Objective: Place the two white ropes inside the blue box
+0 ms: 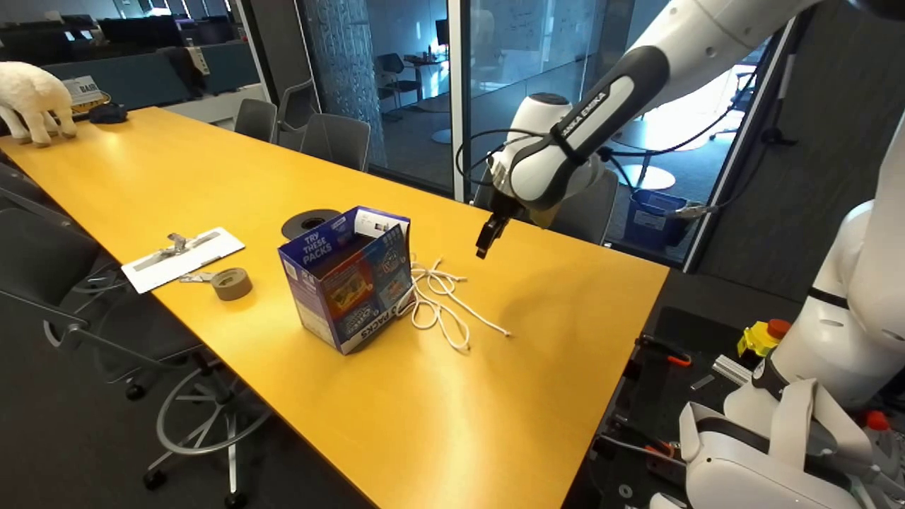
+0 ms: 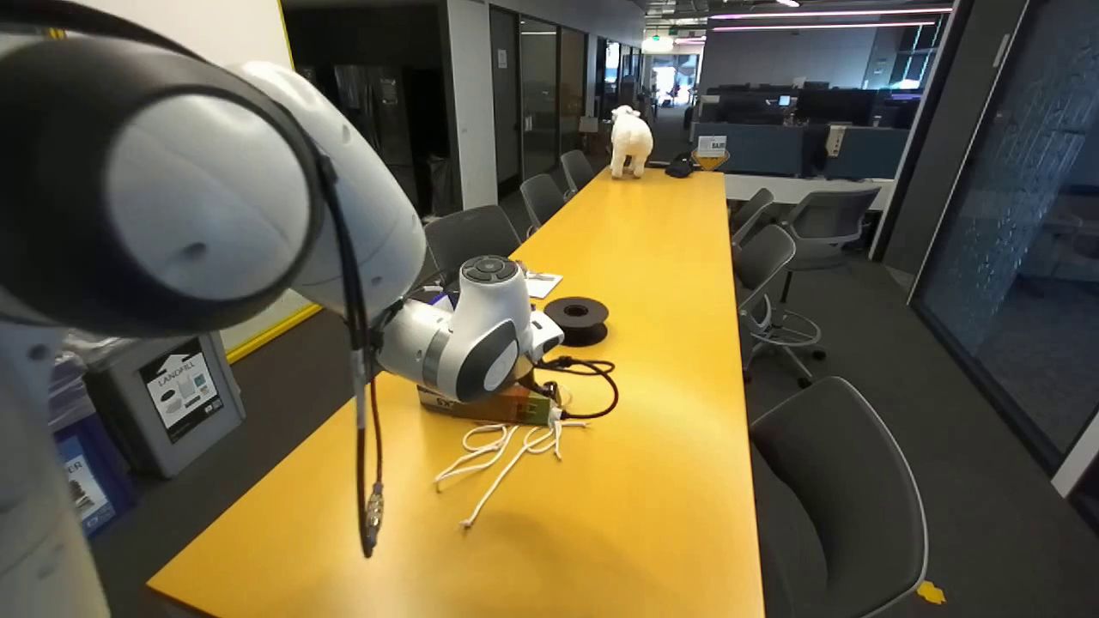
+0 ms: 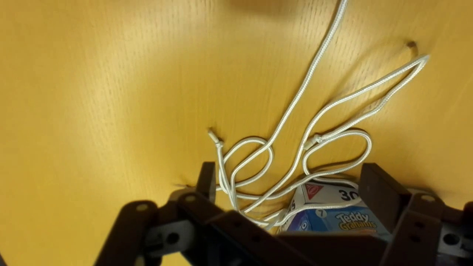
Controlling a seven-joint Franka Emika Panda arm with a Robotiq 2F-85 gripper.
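White ropes lie tangled on the yellow table in both exterior views [image 1: 459,302] [image 2: 506,474], beside the box. In the wrist view, strands [image 3: 296,98] with knotted tips loop in front of and between the fingers. One strand crosses before the box's lower wall and passes behind the right-hand finger. The blue box [image 1: 371,283] stands upright with its top open; its inside is only partly seen. Its printed wall shows in the wrist view [image 3: 354,221], and the arm partly hides it in an exterior view [image 2: 494,405]. My gripper [image 1: 484,246] [image 3: 290,177] is open and empty above the ropes.
A black spool [image 1: 309,223] [image 2: 577,319] sits behind the box. A tape roll [image 1: 231,284], scissors [image 1: 196,277] and a clipboard [image 1: 182,258] lie near the table's edge. A white toy sheep [image 2: 631,142] stands at the far end. Chairs line the table.
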